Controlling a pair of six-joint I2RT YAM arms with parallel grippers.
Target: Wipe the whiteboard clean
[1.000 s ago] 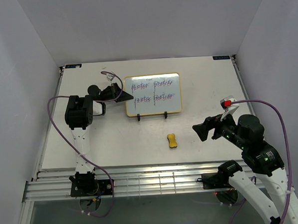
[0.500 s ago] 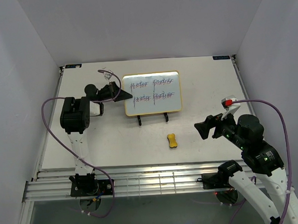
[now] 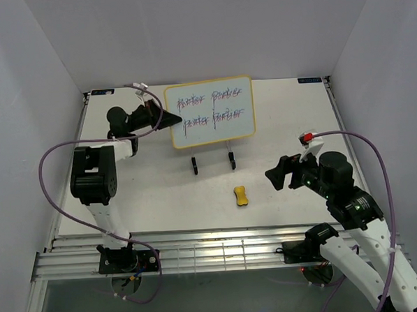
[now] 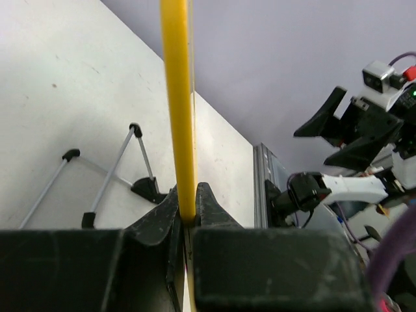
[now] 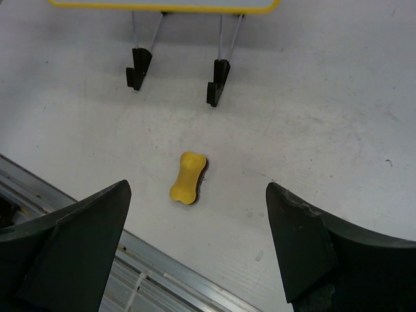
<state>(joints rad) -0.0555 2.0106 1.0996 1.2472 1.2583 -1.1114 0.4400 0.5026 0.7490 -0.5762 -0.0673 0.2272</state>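
Note:
The whiteboard [image 3: 211, 112], white with a yellow frame and purple-red scribbles, is lifted above its black wire easel stand [image 3: 213, 161]. My left gripper [image 3: 166, 120] is shut on the board's left edge; in the left wrist view the yellow frame [image 4: 178, 97] runs up from between the jaws. The yellow bone-shaped eraser [image 3: 241, 195] lies on the table in front of the stand. My right gripper [image 3: 275, 173] is open and empty, hovering right of the eraser; its wrist view shows the eraser [image 5: 188, 177] between the spread fingers and the board's lower edge [image 5: 162, 6].
The white table [image 3: 161, 193] ends in a grooved metal rail [image 3: 213, 250] at the near edge. Purple cables [image 3: 52, 178] loop from both arms. Grey walls enclose the table on three sides.
My left gripper has lifted the whiteboard up off the easel stand and tilted it toward the camera. My right gripper has moved slightly left, toward the eraser.

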